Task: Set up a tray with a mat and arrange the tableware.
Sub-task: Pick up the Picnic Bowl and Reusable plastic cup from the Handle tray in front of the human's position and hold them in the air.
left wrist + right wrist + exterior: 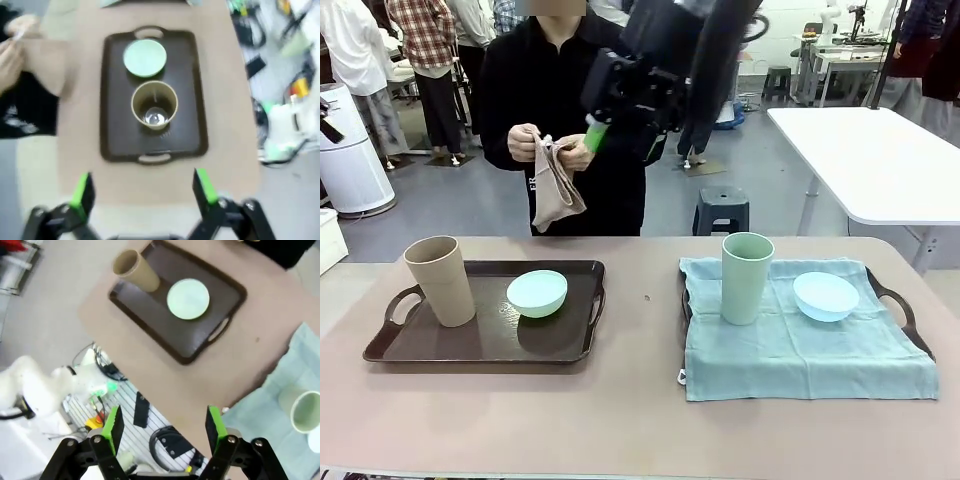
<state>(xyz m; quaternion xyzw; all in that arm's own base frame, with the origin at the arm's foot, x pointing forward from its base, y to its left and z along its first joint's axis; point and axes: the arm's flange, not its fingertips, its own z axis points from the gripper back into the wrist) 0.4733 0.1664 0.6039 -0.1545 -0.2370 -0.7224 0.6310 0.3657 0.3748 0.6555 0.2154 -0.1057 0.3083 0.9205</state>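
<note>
A dark brown tray (430,345) on the left holds a tan tumbler (440,280) and a mint green bowl (537,293). On the right, a pale blue-green mat (790,350) covers a second tray (900,305); a pale green tumbler (747,277) and a light blue bowl (825,296) stand on it. Across the table, a person holds a tan cloth (555,190) in both hands. My left gripper (142,187) hangs open and empty, high off the left tray's (112,100) short end. My right gripper (164,422) is open and empty, high over the table.
A white table (880,150) stands at the back right, with a black stool (722,212) behind my table. A white bin (350,150) is at the far left. Cables and gear (165,445) lie on a ribbed metal stand by the near edge.
</note>
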